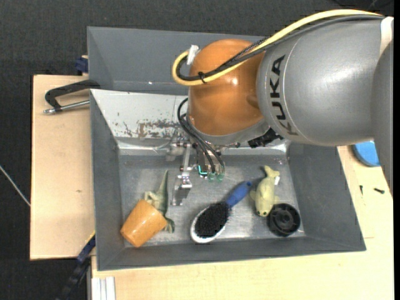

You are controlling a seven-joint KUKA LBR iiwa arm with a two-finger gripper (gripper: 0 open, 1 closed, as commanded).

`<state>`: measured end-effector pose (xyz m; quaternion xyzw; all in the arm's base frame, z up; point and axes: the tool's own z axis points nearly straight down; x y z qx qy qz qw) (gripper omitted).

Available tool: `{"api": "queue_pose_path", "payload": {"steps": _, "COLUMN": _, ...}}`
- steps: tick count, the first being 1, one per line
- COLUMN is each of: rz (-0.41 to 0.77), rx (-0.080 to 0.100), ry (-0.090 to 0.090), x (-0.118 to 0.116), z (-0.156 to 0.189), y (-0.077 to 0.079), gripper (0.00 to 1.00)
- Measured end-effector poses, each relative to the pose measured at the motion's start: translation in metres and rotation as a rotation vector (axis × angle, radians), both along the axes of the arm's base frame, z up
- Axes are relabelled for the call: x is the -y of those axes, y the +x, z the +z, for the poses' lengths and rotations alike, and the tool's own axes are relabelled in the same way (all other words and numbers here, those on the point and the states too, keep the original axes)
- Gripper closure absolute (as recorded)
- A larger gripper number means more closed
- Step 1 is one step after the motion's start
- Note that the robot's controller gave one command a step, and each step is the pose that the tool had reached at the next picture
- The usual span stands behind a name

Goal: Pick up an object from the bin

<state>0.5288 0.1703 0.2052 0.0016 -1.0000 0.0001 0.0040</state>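
The arm (325, 74), with its orange wrist cover (219, 86), reaches into the grey bin (105, 167) from the right. Its jaws hang low over the bin floor left of centre; whether they are spread or pressed together cannot be told, and nothing shows between them. Just to their left lies a thin olive-green strip (164, 194), touching an orange cup (144, 225) tipped on its side in the front left corner. To their right lie a black brush with a blue handle (211, 221), a pale yellow toy figure (264, 194) and a black round disc (284, 220).
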Motion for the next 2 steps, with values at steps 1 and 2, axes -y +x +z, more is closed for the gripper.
{"api": "queue_pose_path", "payload": {"steps": 1, "rz": -0.015, "rx": 0.014, "ry": -0.004, "x": -0.0234, "z": -0.1334, "y": -0.0187, "gripper": 0.00}}
{"api": "queue_pose_path", "payload": {"steps": 2, "rz": -0.019, "rx": 0.013, "ry": -0.002, "x": -0.0237, "z": -0.1312, "y": -0.0191, "gripper": 1.00}}
